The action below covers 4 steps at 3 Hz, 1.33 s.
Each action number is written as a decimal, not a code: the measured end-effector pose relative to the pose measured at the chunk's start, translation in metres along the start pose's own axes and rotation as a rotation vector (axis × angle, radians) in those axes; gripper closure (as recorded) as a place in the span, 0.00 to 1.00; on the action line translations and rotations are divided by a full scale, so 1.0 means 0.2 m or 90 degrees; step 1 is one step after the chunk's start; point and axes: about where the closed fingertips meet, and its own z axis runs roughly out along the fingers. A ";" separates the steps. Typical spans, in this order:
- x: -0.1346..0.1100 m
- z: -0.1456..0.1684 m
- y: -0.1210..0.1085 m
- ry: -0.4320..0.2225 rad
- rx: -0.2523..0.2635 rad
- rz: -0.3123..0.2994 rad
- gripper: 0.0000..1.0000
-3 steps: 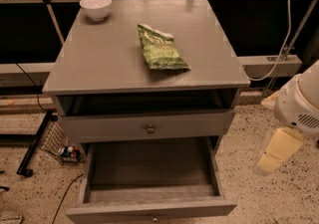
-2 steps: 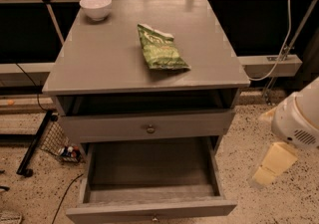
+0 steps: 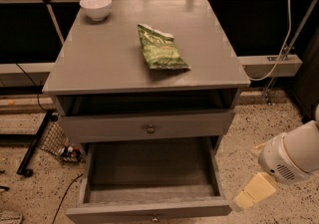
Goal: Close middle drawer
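The middle drawer (image 3: 149, 211) is pulled far out of the grey cabinet (image 3: 109, 63), at the bottom of the camera view. Its inside looks empty, and its front edge lies along the bottom border, where a small knob (image 3: 155, 218) just shows. Above it is the taller drawer front with the bigger round knob (image 3: 150, 129), with a dark gap over it. My gripper (image 3: 254, 192), with cream fingers on a white arm (image 3: 294, 156), hangs low at the right, just beside the drawer's front right corner. I cannot tell if it touches. The lowest drawer is hidden.
A green snack bag (image 3: 160, 48) lies on the cabinet top and a white bowl (image 3: 95, 6) stands at its back left. A wire rack with small items (image 3: 62, 146) sits on the speckled floor at the left. A white cable (image 3: 284, 44) hangs at the right.
My gripper and arm have moved down and to the left, closer to the open drawer's front right corner. The drawers, bag and bowl have not moved.
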 end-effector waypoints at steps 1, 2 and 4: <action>0.00 0.00 0.00 0.000 0.000 0.000 0.00; 0.03 0.04 -0.02 -0.002 -0.002 0.016 0.00; 0.17 0.32 -0.09 -0.007 -0.008 0.103 0.00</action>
